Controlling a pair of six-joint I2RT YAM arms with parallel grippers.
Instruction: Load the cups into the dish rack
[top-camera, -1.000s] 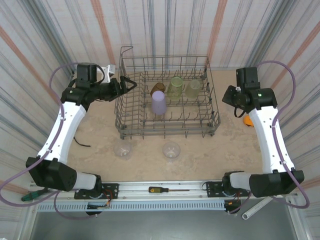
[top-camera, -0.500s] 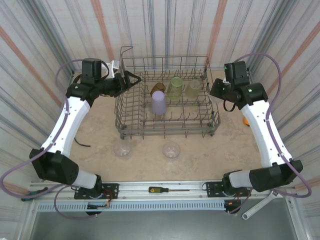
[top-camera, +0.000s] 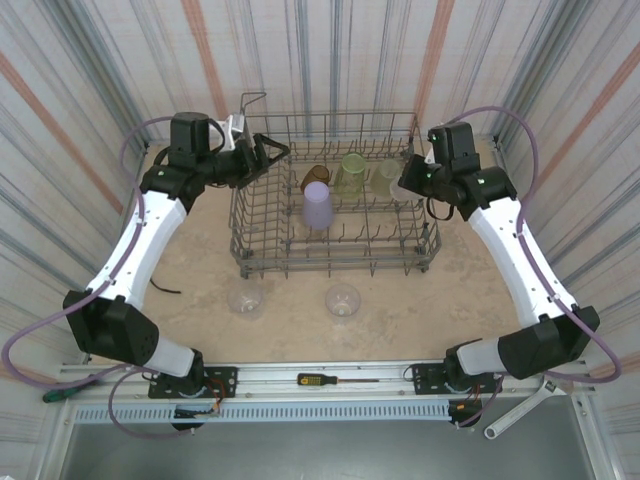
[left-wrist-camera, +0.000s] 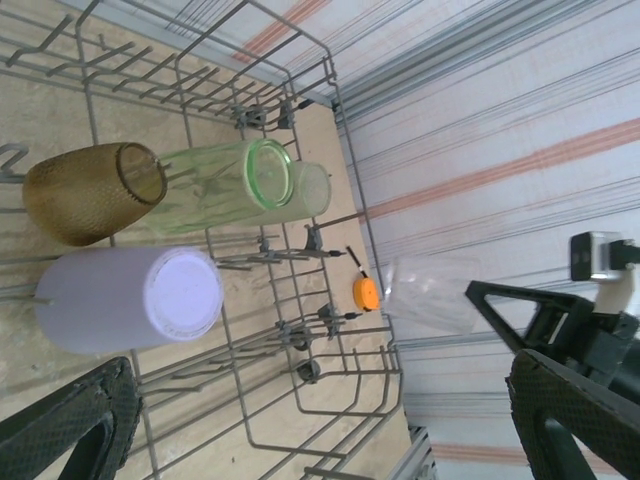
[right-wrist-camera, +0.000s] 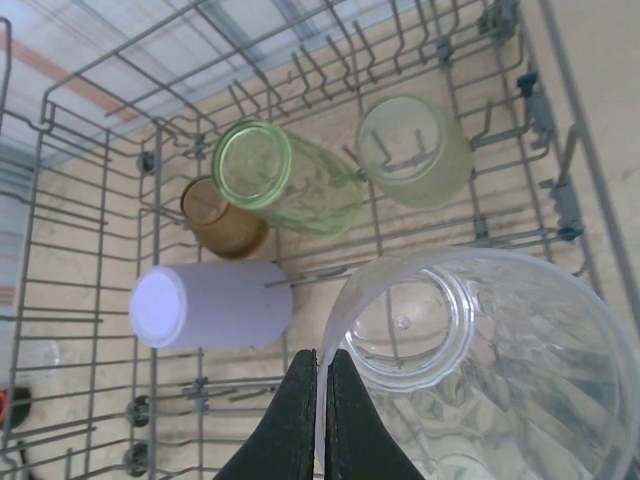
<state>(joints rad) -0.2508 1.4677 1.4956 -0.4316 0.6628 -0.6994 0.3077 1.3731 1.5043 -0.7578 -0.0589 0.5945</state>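
Currently a clear cup (right-wrist-camera: 480, 370) is pinched by its rim in the right gripper (right-wrist-camera: 322, 365) above the rack (top-camera: 330, 265). The left gripper (top-camera: 266, 158) is spread open at the rack's left side. The thin rim grip could possibly be lost and the cup dropped crooked onto the tines.

Left hand (top-camera: 270, 158) wide, right hand (right-wrist-camera: 322, 380) clamped

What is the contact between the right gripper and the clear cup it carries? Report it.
Touching. The right wrist view shows the right gripper shut on the clear cup, with the cup's rim wall pinched between the closed jaws.
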